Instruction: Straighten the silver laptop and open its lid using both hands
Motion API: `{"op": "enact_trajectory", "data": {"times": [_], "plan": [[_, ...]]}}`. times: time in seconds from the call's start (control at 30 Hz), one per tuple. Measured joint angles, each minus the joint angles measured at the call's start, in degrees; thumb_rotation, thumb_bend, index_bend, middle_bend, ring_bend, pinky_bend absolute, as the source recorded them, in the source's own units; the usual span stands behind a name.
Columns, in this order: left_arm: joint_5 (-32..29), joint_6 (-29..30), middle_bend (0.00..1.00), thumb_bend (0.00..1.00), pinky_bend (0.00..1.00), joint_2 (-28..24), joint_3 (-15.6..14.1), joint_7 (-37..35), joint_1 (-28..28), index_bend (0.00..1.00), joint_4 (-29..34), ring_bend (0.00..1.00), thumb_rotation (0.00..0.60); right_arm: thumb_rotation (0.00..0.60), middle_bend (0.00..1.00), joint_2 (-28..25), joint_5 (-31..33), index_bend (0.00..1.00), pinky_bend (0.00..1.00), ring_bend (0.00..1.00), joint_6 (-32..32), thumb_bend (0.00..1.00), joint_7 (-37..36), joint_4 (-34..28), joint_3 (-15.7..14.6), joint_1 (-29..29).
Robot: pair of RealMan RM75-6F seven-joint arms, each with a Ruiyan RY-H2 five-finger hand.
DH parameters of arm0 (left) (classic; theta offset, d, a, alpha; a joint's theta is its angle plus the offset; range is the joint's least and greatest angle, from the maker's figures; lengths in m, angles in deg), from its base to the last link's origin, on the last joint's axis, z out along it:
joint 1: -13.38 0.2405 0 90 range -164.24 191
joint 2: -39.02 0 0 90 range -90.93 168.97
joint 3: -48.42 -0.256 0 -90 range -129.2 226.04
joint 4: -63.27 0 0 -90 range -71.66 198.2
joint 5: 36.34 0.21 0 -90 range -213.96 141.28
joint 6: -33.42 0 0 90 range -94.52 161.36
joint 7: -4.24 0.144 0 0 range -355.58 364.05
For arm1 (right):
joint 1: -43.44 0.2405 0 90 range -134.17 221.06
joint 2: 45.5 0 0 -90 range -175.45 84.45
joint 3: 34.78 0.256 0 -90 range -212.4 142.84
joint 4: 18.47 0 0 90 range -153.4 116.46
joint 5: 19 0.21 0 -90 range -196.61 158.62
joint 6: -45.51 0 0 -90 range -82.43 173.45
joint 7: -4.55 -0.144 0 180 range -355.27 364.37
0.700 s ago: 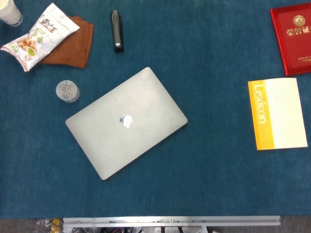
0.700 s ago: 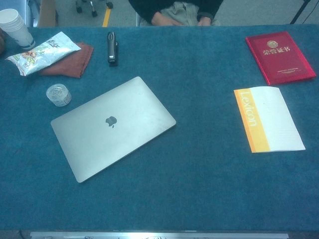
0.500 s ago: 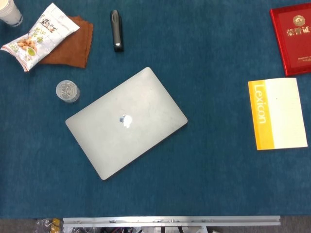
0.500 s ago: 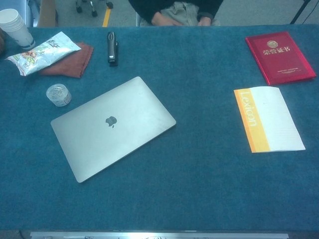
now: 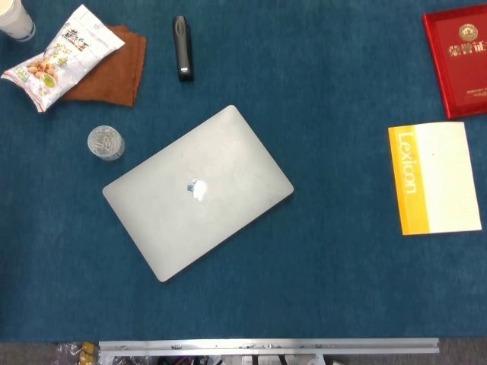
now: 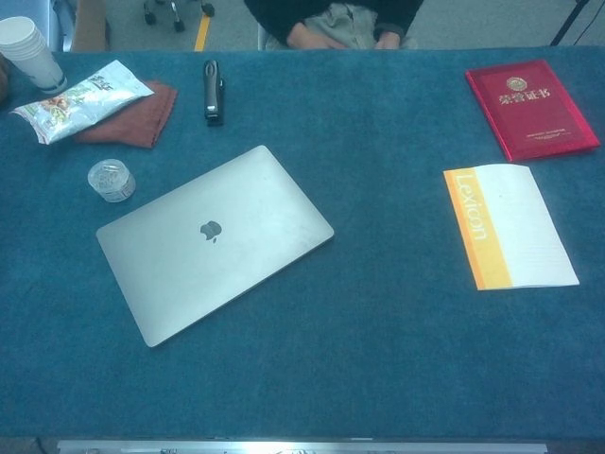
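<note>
The silver laptop (image 5: 198, 192) lies shut on the blue table cloth, left of centre, turned askew so its long edges run diagonally. Its lid logo faces up. The chest view shows the same laptop (image 6: 214, 241) lying flat and closed. Neither of my hands nor any part of my arms appears in the head view or the chest view.
A round clear container (image 5: 106, 143) sits just left of the laptop. Behind it lie a snack bag (image 5: 61, 55) on a brown cloth (image 5: 112, 71), a black stapler (image 5: 181, 47) and a paper cup (image 6: 32, 53). A yellow-and-white Lexicon book (image 5: 435, 177) and a red certificate folder (image 5: 459, 55) lie at the right. A person sits beyond the far edge (image 6: 342, 21).
</note>
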Motion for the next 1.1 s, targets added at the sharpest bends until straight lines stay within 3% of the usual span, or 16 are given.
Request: {"op": "enact_trajectory", "data": {"times": [0.6,0.77,1.1], "plan": [[8.6,-11.0,0.07,0.31,0.00,2.5,-1.7,2.7,-11.2,0.07,-3.7,0.00,0.600,0.600,0.06,-1.3,0.7,0.00,0.10,0.01,-2.1,0.21,4.5,-3.3,2.2,3.4],[9.8,-13.5,0.01,0.29,0.00,4.3,-1.8,2.4,-13.9,0.00,-6.3,0.00,0.600,0.600,0.06,-0.8,1.3,0.00,0.10,0.01,-2.6,0.19,5.5,-3.2,2.8,4.3],[11.7,-18.3,0.00,0.25,0.00,10.0,-2.8,0.0,-19.7,0.00,-14.1,0.00,0.600,0.600,0.06,0.2,2.5,0.00,0.10,0.01,-2.7,0.16,9.1,-4.6,3.8,5.6]]}}
